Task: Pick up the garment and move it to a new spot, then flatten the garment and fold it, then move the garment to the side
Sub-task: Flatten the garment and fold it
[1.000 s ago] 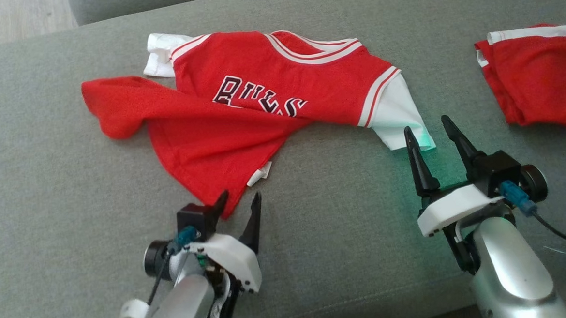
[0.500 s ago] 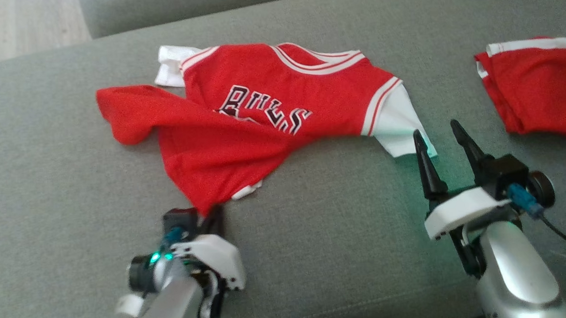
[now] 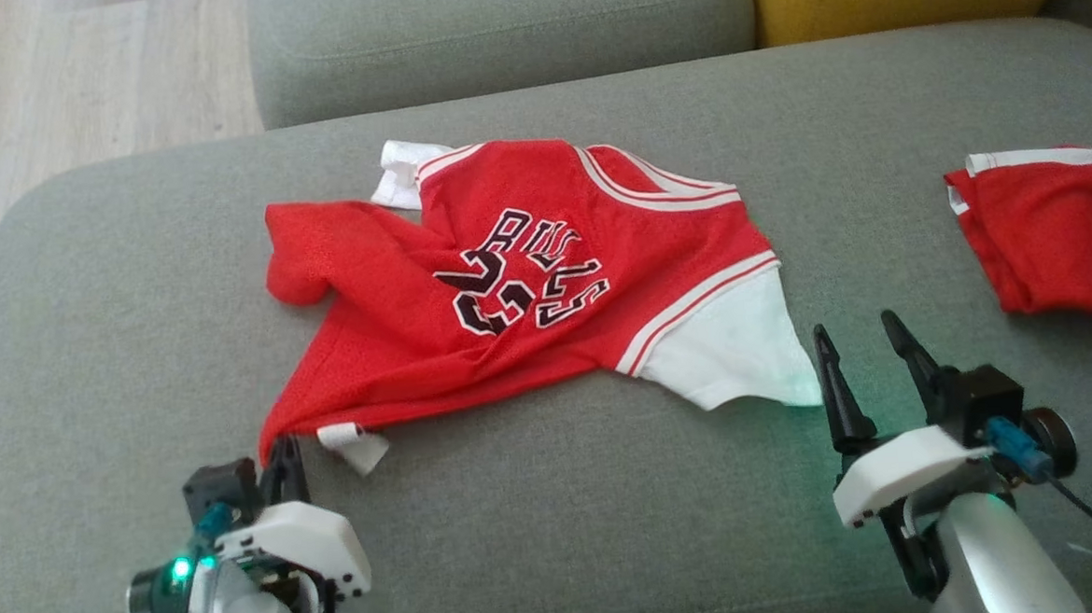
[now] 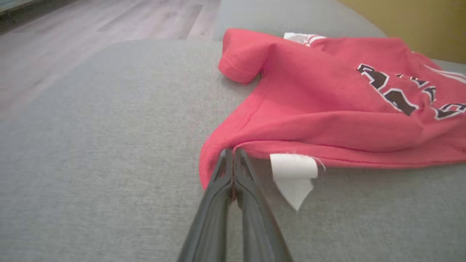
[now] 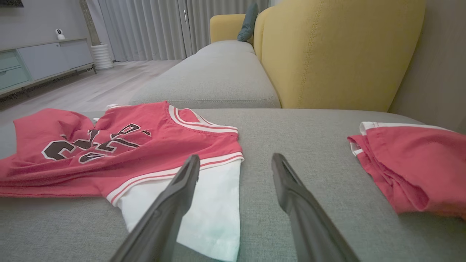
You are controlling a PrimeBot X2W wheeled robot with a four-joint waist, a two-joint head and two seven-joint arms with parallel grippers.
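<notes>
Flattening step, I judged: left gripper (image 3: 283, 451) clamped the jersey's (image 3: 389, 352) hem corner, right gripper (image 3: 854, 328) gaped beside its sleeve (image 3: 735, 353); release the corner next.

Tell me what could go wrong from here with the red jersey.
1. The left pincer pinches only the hem corner of the red jersey; the fabric may slip out when pulled.
2. The right pincer is open beside the white sleeve, holding nothing, so a one-sided pull may bunch the jersey.
3. The other red garment lies near and may be dragged.
</notes>
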